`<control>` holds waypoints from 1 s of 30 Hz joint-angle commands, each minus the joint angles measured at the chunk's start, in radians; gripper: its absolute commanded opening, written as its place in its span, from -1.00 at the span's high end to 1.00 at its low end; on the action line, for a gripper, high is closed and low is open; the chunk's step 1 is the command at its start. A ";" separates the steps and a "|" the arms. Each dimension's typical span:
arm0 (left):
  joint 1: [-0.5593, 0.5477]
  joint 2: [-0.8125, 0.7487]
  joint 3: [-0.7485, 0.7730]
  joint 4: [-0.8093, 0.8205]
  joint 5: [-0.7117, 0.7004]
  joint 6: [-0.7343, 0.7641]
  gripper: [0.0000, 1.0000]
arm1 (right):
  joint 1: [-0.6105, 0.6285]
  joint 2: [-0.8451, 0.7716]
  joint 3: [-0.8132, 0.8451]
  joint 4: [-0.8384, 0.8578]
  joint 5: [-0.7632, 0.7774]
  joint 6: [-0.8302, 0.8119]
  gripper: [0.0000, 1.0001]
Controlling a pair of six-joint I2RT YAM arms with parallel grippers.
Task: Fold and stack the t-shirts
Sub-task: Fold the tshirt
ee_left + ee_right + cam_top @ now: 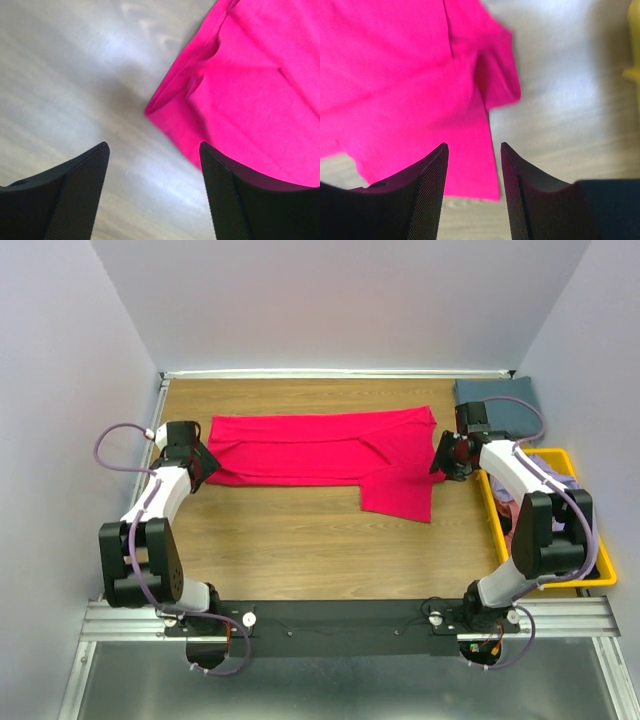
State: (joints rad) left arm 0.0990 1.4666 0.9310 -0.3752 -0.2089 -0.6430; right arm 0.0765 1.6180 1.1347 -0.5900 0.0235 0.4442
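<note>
Currently in hand: folding of the bright crimson-pink cloth t-shirt, judged to be partway through. It lies as a long band with one flap hanging out toward the near edge on the right.
Position of shirt: flat on the wooden table, stretched across it between the two arms.
Left arm's fingers: spread wide and holding nothing. The shirt's left corner lies just ahead of them.
Right arm's fingers: moderately apart, nothing gripped. They hang over the shirt's right edge, with no cloth pinched between them.
Next move, as judged: take fresh grips on the cloth at matching points, then carry one end over the other. The loose flap needs tucking in first, or the fold will come out uneven.
Stacking spot, as judged: the slate blue-grey folded cloth shirt at the far right corner.
Container: yellow plastic bin, on the right beside the right arm.
Bin contents: lavender cloth and pinkish cloth, crumpled and largely hidden by the arm. Garment count cannot be told.
</note>
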 commanded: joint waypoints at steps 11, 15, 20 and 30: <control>0.007 0.040 -0.061 0.116 0.020 -0.026 -0.32 | -0.004 -0.099 -0.202 0.070 -0.152 0.050 -0.01; 0.005 0.081 -0.037 0.128 0.026 -0.029 -0.19 | -0.004 -0.102 -0.222 0.079 -0.157 0.050 0.00; 0.007 0.132 -0.009 0.144 0.026 -0.030 -0.03 | -0.004 -0.101 -0.240 0.088 -0.166 0.056 0.00; 0.005 0.205 0.028 0.148 0.019 -0.032 0.34 | -0.004 -0.092 -0.257 0.101 -0.174 0.059 0.00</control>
State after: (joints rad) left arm 0.0990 1.6577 0.9428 -0.2428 -0.1848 -0.6659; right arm 0.0765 1.5425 0.8948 -0.5133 -0.1287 0.4904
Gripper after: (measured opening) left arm 0.352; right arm 0.502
